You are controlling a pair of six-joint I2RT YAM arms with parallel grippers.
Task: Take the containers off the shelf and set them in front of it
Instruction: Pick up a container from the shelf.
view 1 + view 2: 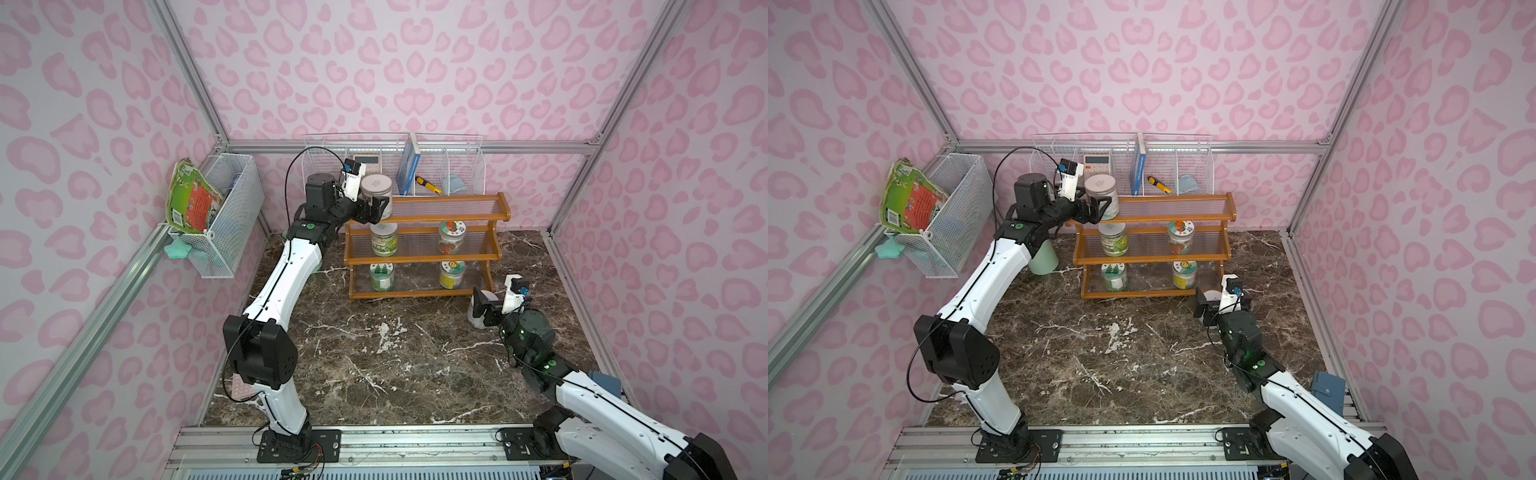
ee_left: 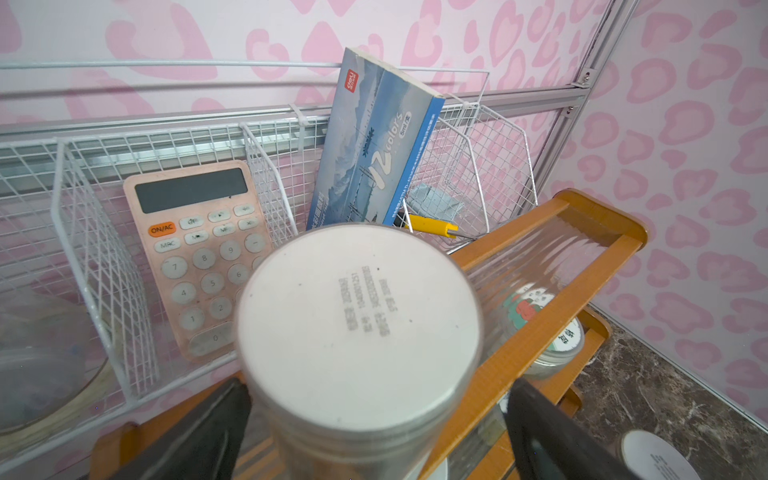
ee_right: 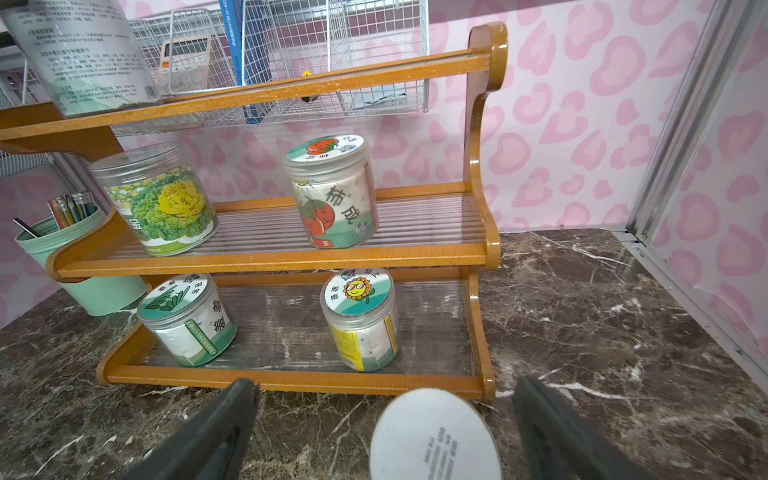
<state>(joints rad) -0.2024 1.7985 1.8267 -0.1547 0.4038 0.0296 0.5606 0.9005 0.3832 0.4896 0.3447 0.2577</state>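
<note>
The dark marble table (image 1: 374, 353) is mostly bare, and the wooden shelf (image 1: 424, 259) stands along its back edge, a little right of the middle. It has three stepped tiers.

By my count one of the six jars is done and five are left. The finished one, a plain-lidded jar (image 3: 432, 436), stands upright on the table just in front of the shelf's right end, toward the table's right edge.

The other five are all on the shelf. A plain-lidded jar (image 1: 376, 187) sits at the left end of the top tier. The middle tier has a cabbage-label jar (image 1: 383, 241) on the left and a tomato-label jar (image 1: 452, 239) on the right. Below them, the bottom tier holds a green-lidded jar (image 1: 381, 276) and a sunflower-lidded jar (image 1: 451, 276).

The left gripper (image 1: 376, 208) is up at the top tier with its jaws spread wide on either side of that top jar. In the left wrist view one jaw is close against the jar wall and the other stands off it, so I'd say it has hold of nothing yet and is about to grasp. The right gripper (image 1: 485, 308) is raised well over the table, jaws wide apart above the set-down jar. It grips nothing, so that jar looks let go of.
</note>
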